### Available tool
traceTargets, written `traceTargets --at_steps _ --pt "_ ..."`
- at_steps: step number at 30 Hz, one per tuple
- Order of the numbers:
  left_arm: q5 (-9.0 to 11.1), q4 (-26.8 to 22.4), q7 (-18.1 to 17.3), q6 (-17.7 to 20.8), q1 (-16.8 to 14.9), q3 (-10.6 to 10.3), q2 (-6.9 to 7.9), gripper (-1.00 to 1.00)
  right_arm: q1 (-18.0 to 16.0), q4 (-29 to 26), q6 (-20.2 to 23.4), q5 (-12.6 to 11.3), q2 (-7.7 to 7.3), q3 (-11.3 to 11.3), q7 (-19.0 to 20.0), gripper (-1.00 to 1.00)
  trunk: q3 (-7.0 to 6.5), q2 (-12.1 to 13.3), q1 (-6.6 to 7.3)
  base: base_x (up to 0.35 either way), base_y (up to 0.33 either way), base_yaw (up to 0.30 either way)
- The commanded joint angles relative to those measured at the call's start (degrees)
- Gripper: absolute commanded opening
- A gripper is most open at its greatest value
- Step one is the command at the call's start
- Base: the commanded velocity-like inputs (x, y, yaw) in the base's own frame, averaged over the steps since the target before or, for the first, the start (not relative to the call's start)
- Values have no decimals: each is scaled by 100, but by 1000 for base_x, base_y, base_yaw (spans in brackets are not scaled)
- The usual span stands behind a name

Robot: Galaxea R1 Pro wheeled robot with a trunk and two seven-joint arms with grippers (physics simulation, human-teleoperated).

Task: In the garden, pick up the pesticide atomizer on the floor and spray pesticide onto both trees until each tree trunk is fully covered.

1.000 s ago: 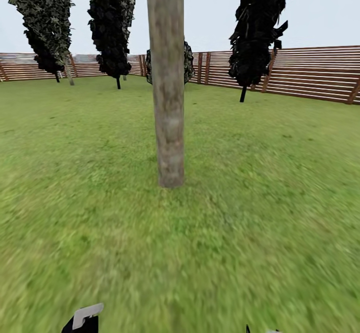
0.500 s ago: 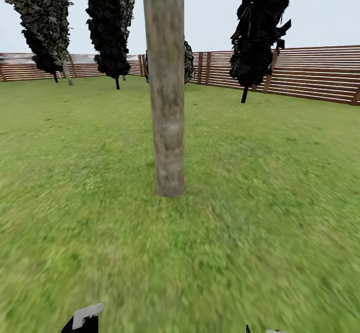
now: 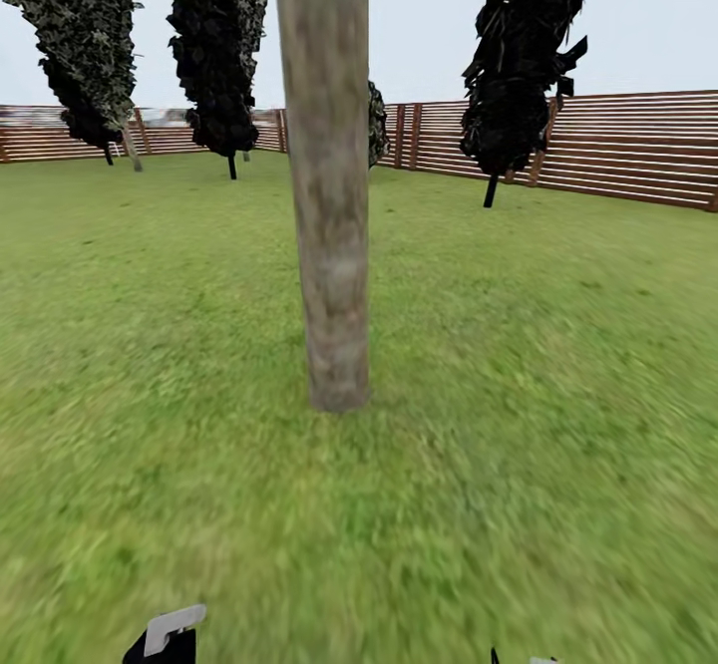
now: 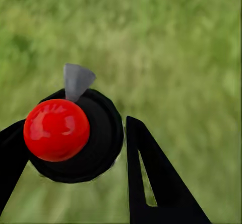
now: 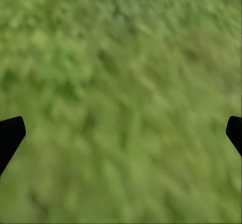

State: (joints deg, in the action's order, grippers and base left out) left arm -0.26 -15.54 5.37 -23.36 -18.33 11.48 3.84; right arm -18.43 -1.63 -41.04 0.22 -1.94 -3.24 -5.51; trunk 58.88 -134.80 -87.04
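Observation:
A thick tree trunk [image 3: 329, 245] of mottled grey-tan bark rises from the grass [image 3: 519, 395] straight ahead, its crown above the head view. Far off at the back left stands another tree [image 3: 85, 36] with a thin grey trunk and flaky green leaves. The pesticide atomizer [image 4: 68, 133], a black body with a red ball top and a grey nozzle, sits between the black fingers of my left gripper [image 4: 75, 135], which is shut on it. Its grey nozzle [image 3: 172, 627] peeks in at the head view's lower edge. My right gripper [image 5: 121, 130] hangs open over bare grass.
Two dark narrow cypresses [image 3: 214, 46] [image 3: 524, 56] stand further back, left and right of the trunk. A brown slatted fence [image 3: 628, 146] closes the lawn behind them. Open grass lies on both sides of the near trunk.
The whole head view has shifted: the trunk looks wider and its base sits lower in the picture, so the camera has come closer. The atomizer stays in the left gripper.

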Motion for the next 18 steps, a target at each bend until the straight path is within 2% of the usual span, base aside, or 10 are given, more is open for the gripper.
traceTargets --at_steps 1,18 --pt "-6 2 18 -19 -4 -5 1 -100 -3 3 -18 5 1 -28 9 100 5 -2 -2 240 0 0" --pt "-8 7 24 -19 -4 -3 6 -100 -3 5 -18 5 1 -27 6 100 5 -2 -2 185 0 0"
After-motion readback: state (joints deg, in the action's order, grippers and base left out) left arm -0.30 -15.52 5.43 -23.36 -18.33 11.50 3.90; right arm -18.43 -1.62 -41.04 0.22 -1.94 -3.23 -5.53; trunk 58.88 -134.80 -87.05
